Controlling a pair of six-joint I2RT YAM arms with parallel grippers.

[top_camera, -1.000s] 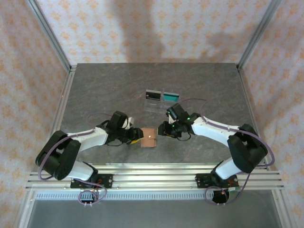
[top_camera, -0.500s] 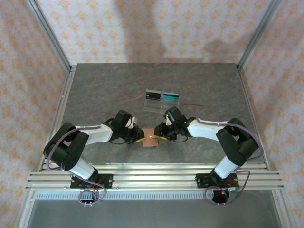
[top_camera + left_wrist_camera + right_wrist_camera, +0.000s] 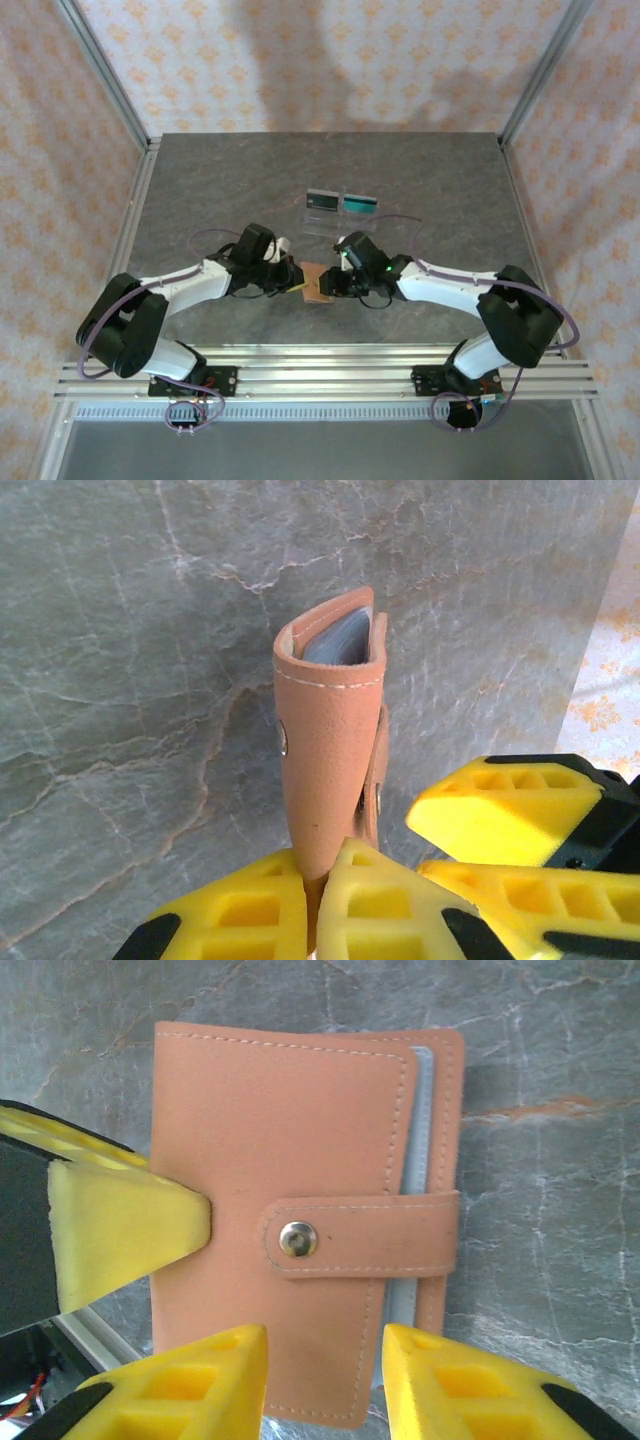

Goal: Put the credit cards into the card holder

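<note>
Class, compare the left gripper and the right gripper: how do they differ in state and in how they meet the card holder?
The left gripper is shut, pinching one edge of the card holder; the right gripper is open, gripping nothing. The left gripper meets the holder edge-on; the right gripper faces its snapped-shut front. Both have yellow fingers and sit close to the holder.

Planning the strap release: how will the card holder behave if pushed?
Probably pliable: the card holder curves softly where folded. Its fastened snap strap should keep it shut. Pinched at one edge by the left gripper, it may pivot.
</note>
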